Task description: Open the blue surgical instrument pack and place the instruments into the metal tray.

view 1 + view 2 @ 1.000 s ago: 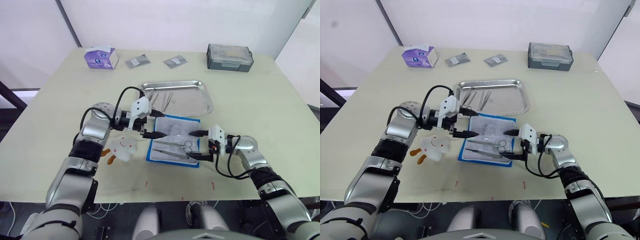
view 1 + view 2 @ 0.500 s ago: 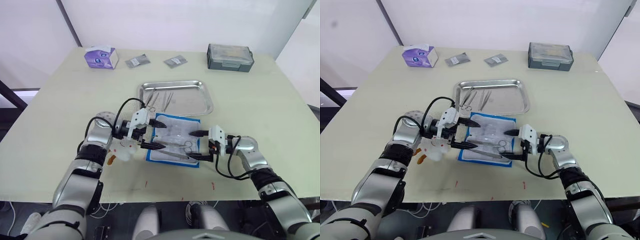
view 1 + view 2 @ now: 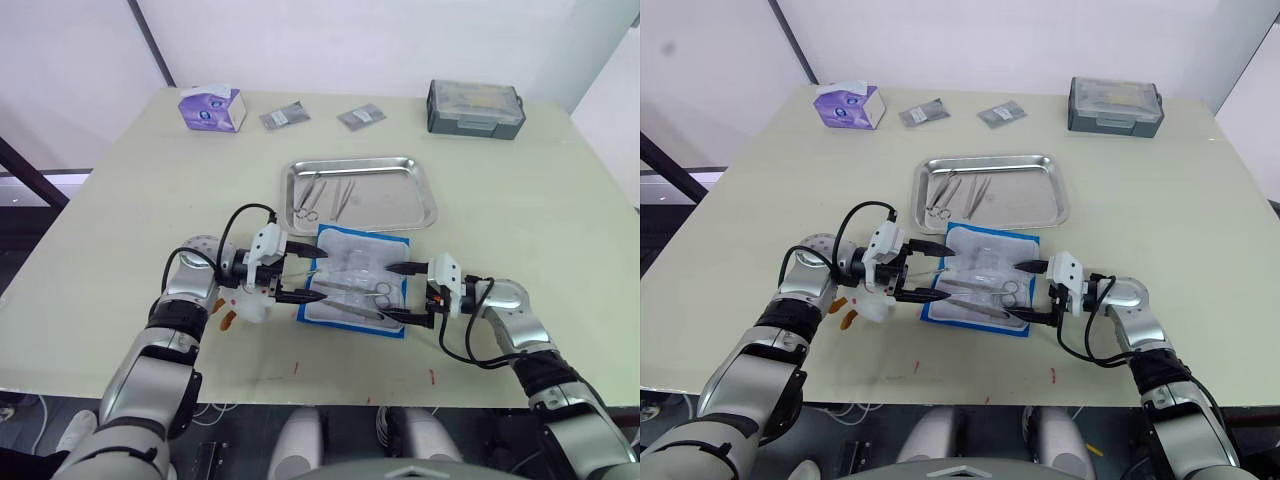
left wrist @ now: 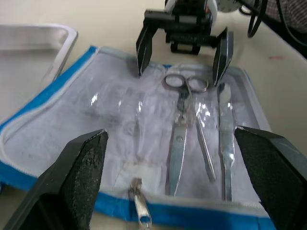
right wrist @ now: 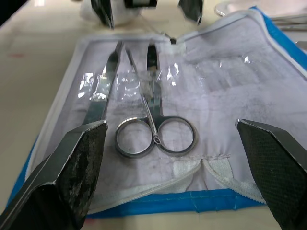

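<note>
Both claws gape wide at the open blue surgical instrument pack [image 3: 355,281]: my left gripper [image 3: 303,282] at its left edge, my right gripper [image 3: 397,292] opposite; inside lie the instruments [image 5: 148,125], thin, stiff, slick steel under soft clear pockets; I'd pinch the scissors at the rings; the metal tray [image 3: 400,205] sits just beyond

We see two silver-grey metal arms with black joint bands; each hand, the left hand [image 3: 303,271] and right hand [image 3: 396,292], has a white housing, two black fingers and looping black cables
</note>
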Robot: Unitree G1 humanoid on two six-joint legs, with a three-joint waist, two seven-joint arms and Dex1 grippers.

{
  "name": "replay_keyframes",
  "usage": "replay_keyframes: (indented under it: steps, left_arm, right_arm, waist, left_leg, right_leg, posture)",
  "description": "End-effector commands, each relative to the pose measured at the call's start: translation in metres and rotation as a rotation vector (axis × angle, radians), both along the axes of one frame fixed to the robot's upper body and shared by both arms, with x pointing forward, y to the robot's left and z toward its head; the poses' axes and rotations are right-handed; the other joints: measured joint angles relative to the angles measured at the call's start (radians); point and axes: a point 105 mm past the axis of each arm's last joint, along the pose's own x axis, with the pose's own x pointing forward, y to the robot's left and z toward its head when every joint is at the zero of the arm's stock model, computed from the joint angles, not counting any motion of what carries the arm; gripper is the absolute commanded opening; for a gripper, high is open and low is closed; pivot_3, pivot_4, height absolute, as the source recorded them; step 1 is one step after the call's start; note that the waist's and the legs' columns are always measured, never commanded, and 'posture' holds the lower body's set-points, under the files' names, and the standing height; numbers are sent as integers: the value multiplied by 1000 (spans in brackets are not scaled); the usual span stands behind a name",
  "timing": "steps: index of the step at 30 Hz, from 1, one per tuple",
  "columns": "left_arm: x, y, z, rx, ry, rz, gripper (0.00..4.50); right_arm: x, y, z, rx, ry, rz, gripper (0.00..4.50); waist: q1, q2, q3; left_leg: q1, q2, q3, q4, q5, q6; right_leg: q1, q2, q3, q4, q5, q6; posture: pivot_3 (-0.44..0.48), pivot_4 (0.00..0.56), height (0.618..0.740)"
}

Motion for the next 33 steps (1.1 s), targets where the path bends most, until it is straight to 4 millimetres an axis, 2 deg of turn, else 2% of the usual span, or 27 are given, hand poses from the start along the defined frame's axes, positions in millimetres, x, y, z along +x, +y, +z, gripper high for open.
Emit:
replay_keyframes:
  steps: [1, 3, 7, 18, 25, 30, 33]
  left_arm:
    - [-5, -1, 3, -1, -18, -55, 4444]
    - [-6, -1, 3, -8, -21, -58, 4444]
    - [-7, -7, 2, -18, -37, -82, 4444]
    - [-5, -12, -5, 3, -39, -108, 4444]
    - [-11, -10, -12, 35, -1, -135, 4444]
    - [-22, -10, -28, 61, 37, -166, 4444]
    - [-33, -12, -45, 66, 90, -183, 4444]
  right_arm:
    - [-20, 1, -22, -19, 129, 16, 4500]
    - [-20, 1, -10, 9, 103, 13, 4500]
    - [-24, 1, 26, 69, 12, 8, 4500]
    - [-50, -14, 78, 78, -78, 9, 4500]
    - [-68, -23, 95, 75, -85, 6, 4500]
    - [-67, -23, 101, 77, -93, -7, 4500]
    - [-67, -20, 103, 72, -99, 8, 4500]
  waist:
    - [0, 1, 1]
    - [0, 4, 4]
    - [1, 10, 16]
    - [1, 16, 32]
    - [-1, 15, 32]
    - [-2, 16, 32]
    - [-2, 17, 31]
  left_leg:
    - [-3, 0, 0, 0, 0, 0]
    - [-13, 0, -2, 2, 0, 0]
    - [-14, -1, -1, 2, 0, 0]
    - [-22, -1, -2, 14, 0, 0]
    - [-24, -2, -2, 16, 0, 0]
    - [-23, -1, -2, 16, 0, 0]
    - [-23, -1, -2, 16, 0, 0]
  right_leg:
    - [-3, 1, -1, 1, 0, 0]
    - [-12, 2, -4, 3, 0, -1]
    - [-12, 1, -5, 2, 0, -1]
    - [-14, 2, -10, 6, 0, 0]
    - [-15, 2, -11, 6, 0, 0]
    - [-15, 3, -11, 8, 0, 0]
    - [-15, 2, -10, 7, 0, 0]
  posture:
    - [0, 150, 734]
    - [0, 150, 734]
    - [0, 150, 734]
    - [0, 150, 734]
    - [0, 150, 734]
    - [0, 150, 734]
    - [0, 150, 734]
